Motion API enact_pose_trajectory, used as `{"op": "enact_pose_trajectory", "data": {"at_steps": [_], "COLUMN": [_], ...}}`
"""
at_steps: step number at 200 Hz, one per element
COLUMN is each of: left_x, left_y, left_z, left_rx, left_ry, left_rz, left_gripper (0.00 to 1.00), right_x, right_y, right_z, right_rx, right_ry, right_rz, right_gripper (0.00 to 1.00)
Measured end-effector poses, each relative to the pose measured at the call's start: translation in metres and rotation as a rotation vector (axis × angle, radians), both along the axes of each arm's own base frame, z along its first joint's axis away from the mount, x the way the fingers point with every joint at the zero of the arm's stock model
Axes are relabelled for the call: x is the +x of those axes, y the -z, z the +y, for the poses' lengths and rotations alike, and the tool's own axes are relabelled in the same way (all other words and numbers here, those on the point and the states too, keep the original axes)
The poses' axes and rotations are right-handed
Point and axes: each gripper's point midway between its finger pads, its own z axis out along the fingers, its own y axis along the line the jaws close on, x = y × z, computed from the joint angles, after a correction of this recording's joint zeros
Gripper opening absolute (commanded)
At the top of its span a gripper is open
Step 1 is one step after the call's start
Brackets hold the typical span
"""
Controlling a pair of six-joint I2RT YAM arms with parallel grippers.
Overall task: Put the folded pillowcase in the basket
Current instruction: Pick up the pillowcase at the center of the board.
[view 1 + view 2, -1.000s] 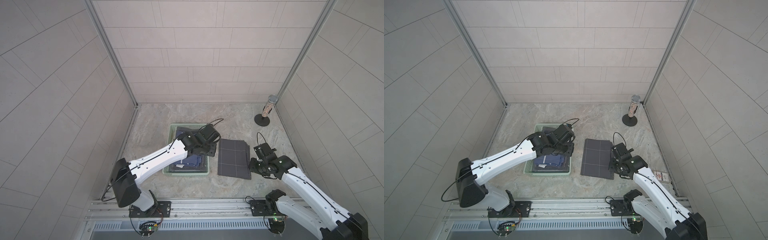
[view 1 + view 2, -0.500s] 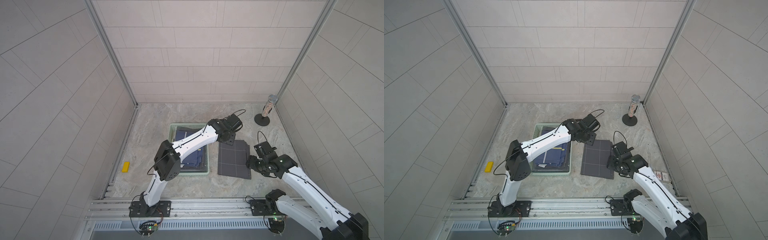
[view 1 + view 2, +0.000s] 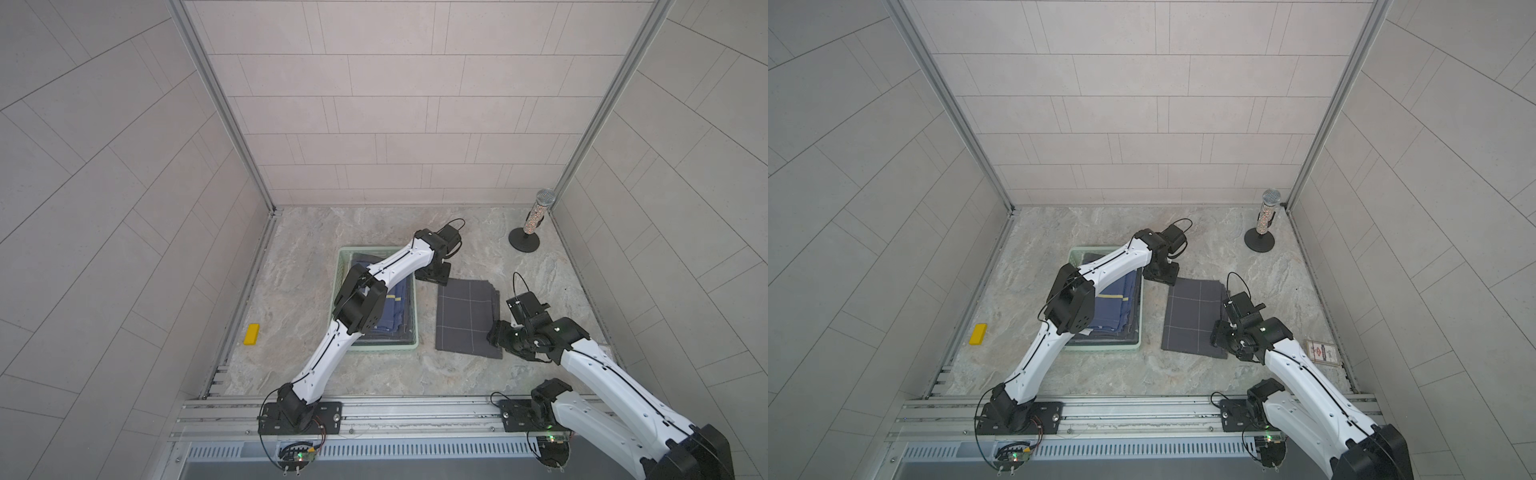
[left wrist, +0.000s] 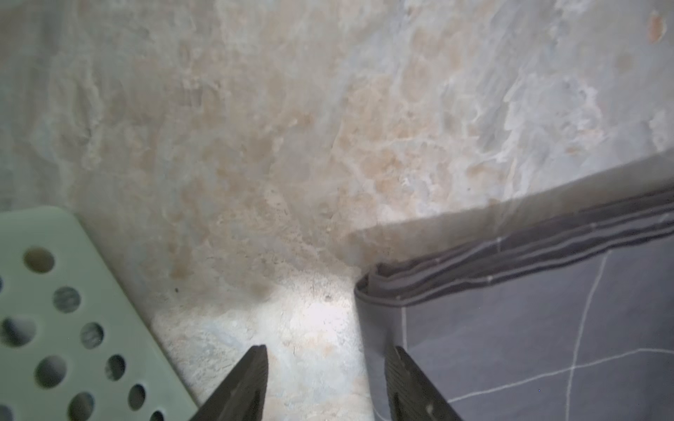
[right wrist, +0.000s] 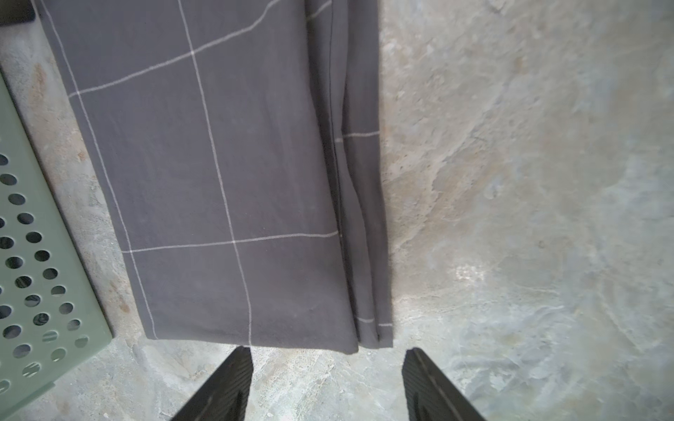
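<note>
Left claw (image 4: 326, 364) released, empty, poised at far corner of folded pillowcase (image 3: 465, 320); right claw (image 5: 328, 364) released too, at near edge. Pillowcase flat on tabletop (image 3: 374, 374), just beside basket (image 3: 382, 348), not inside.

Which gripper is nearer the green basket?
Left. The left gripper is beside the basket's far corner; the right gripper is at the pillowcase's near corner away from it, with that cloth between.

Dark grey folded pillowcase (image 3: 465, 320) crossed by a thin white grid. Mint-green basket (image 3: 382, 348) with round perforations, holding navy cloth (image 3: 395, 316) with a yellow stripe. Marbled beige-grey table (image 3: 374, 374). Yellow block (image 3: 251, 334) by its left edge. White arms (image 3: 324, 353), black joints. Pale grey tiled walls (image 3: 395, 124).
</note>
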Motion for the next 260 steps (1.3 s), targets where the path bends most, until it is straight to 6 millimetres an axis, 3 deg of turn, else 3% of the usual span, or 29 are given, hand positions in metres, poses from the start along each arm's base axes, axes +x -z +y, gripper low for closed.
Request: {"op": "enact_pose_trajectory", "data": {"at_steps": [52,84,135,188,210,233,260], "left_x": [0.005,0.007,0.008,0.004,0.002,0.000,-0.004], "left_y": [-0.001,0.022,0.021,0.022,0.021,0.018,0.016], "left_z": [-0.024,-0.024,-0.027,-0.034,-0.037,-0.038,-0.037], "left_rx": [-0.097,-0.072,-0.073,-0.098,-0.119,-0.128,-0.123], "left_ry": [0.027,0.004,-0.024,-0.028,-0.026,-0.028,-0.027], "left_rz": [0.003,0.020,0.016,0.030,0.037,0.036,0.041], "left_gripper": [0.54,0.51,0.42,0.29,0.17,0.13,0.03], "right_x": [-0.006,-0.006,-0.008,-0.010,-0.009,-0.007,-0.004], "right_y": [0.016,0.019,0.032,0.045,0.046,0.046,0.041], "right_z": [0.000,0.002,0.006,0.011,0.011,0.010,0.001], "right_rx": [0.003,0.005,0.016,0.025,0.020,0.014,-0.040], "right_ry": [-0.010,-0.023,-0.038,-0.065,-0.064,-0.068,-0.062], "right_rz": [0.049,0.066,0.100,0.160,0.164,0.152,0.111], "right_gripper": [0.70,0.71,0.69,0.49,0.27,0.01,0.00]}}
